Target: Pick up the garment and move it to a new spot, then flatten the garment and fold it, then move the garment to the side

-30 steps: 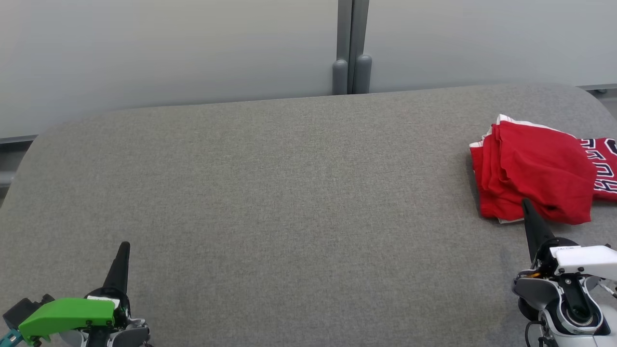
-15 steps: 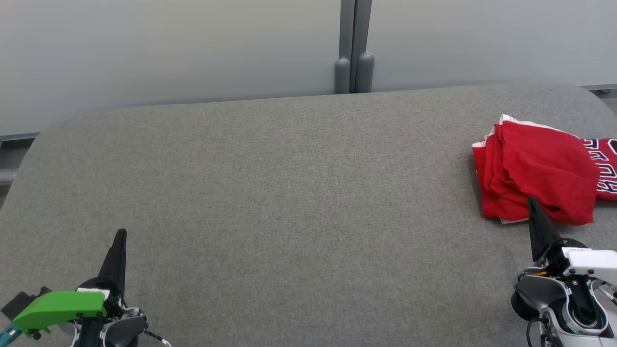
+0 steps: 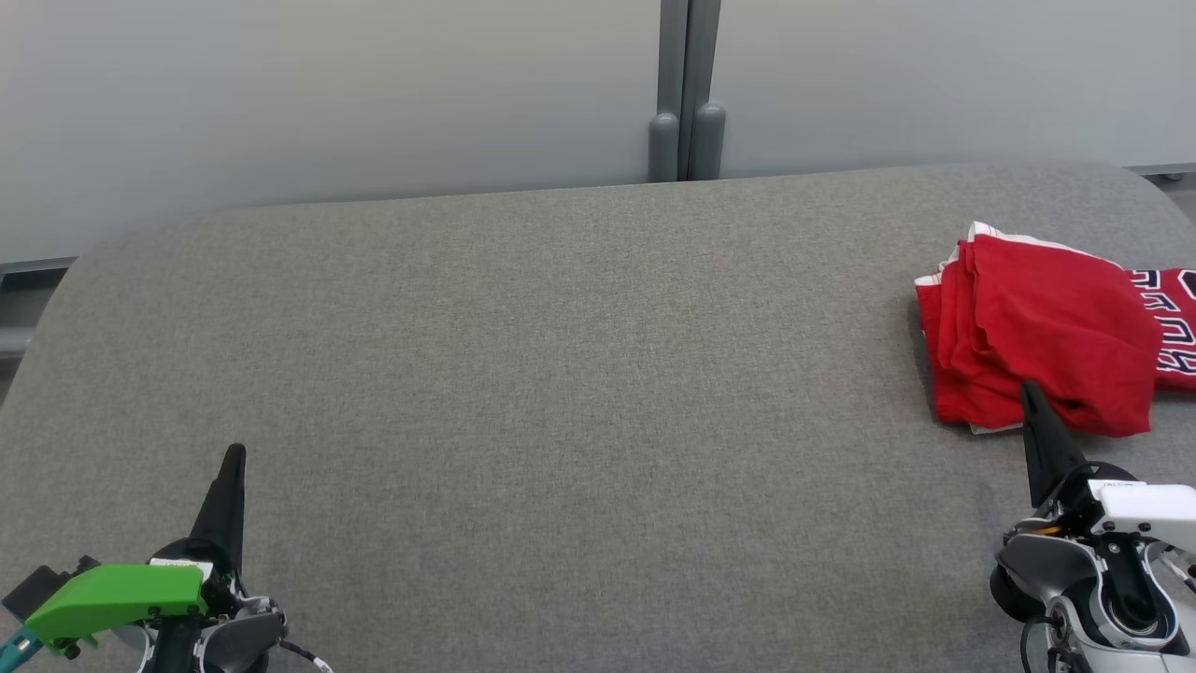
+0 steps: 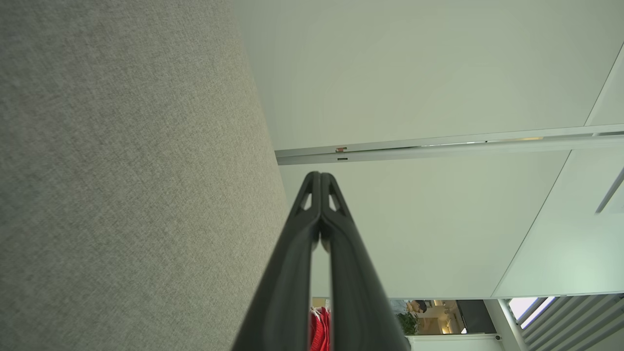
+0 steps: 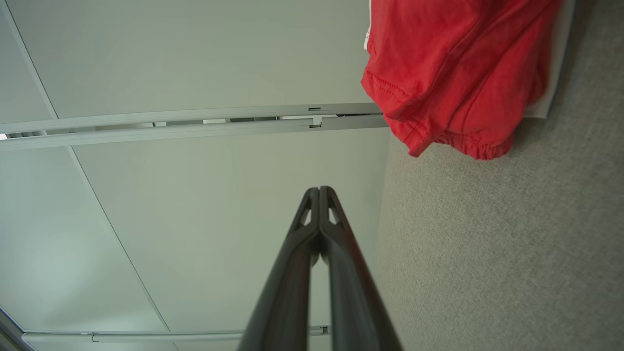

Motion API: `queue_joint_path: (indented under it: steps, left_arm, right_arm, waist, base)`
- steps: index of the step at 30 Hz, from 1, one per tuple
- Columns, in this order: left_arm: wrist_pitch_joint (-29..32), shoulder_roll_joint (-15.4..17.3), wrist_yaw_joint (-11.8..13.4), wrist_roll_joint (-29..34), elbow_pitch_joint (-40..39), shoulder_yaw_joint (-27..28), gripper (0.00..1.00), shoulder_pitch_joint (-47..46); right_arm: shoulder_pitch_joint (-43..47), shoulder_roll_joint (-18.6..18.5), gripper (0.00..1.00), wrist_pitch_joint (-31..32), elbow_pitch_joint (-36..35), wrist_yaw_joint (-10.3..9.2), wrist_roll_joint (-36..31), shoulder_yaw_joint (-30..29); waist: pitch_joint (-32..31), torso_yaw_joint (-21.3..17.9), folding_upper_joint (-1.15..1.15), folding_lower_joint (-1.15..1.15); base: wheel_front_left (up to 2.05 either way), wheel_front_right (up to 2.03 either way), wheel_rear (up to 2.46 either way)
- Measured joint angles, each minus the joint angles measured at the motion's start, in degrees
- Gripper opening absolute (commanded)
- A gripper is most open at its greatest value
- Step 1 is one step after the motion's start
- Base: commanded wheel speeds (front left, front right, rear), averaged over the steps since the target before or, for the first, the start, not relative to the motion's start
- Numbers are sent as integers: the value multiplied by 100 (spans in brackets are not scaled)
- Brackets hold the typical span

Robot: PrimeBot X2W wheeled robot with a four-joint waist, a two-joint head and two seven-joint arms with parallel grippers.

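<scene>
Two grippers are seen in the head view, both near the front edge of a grey fabric-covered table (image 3: 561, 374). The left gripper (image 3: 235, 452) is found at lower left, w/ a green cover (image 3: 117, 598) on its wrist. Its dark fingers (image 3: 225, 509) are pressed into a single point, closed w/ nothing held. The right gripper (image 3: 1027, 389) is found at lower right, likewise closed and empty. Its tip is overlapped w/ the near edge of the garment (image 3: 1046, 327) in this view, though contact can't be judged from here. The garment, red w/ white trim and dark lettering on the part at the frame's right edge, is bunched in rough folds on the table's far-right area, well apart from the left gripper. Pale wall panels (image 3: 327, 93) are seen behind the table, split by a grey post (image 3: 685, 93).

Left wrist view: the fingers are shown shut tip to tip, w/ only a thin slit lower down. The table surface is seen at the view's left and pale panels at its right. A sliver of red cloth is glimpsed between the fingers at the bottom edge.

Right wrist view: the fingers are shut as well, nothing between them. The garment is seen at upper right, lying on the table — apart from the tips in this view. A stitched hem and a gathered edge are visible on its near side.
</scene>
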Motion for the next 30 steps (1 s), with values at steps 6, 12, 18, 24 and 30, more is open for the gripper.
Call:
queue_joint_path:
  steps: [6,12,18,24,30]
  left_arm:
    - [0,0,0,0,0,0,0,0]
    - [0,-1,-1,0,0,0,0,0]
    - [0,-1,-1,0,0,0,0,0]
    - [0,-1,-1,0,0,0,0,0]
    - [0,-1,-1,0,-1,0,0,0]
  right_arm:
    - [-1,0,0,0,1,0,0,-2]
    - [-1,0,0,0,1,1,0,-3]
    - [-1,1,0,0,2,1,0,-3]
    - [-2,1,0,0,2,1,0,-3]
    - [-2,1,0,0,3,19,0,-4]
  waist:
    - [0,0,0,0]
    - [0,0,0,0]
    - [0,0,0,0]
    - [0,0,0,0]
    - [0,0,0,0]
  base:
    - [0,0,0]
    - [0,0,0]
    - [0,0,0]
    - [0,0,0]
    - [0,0,0]
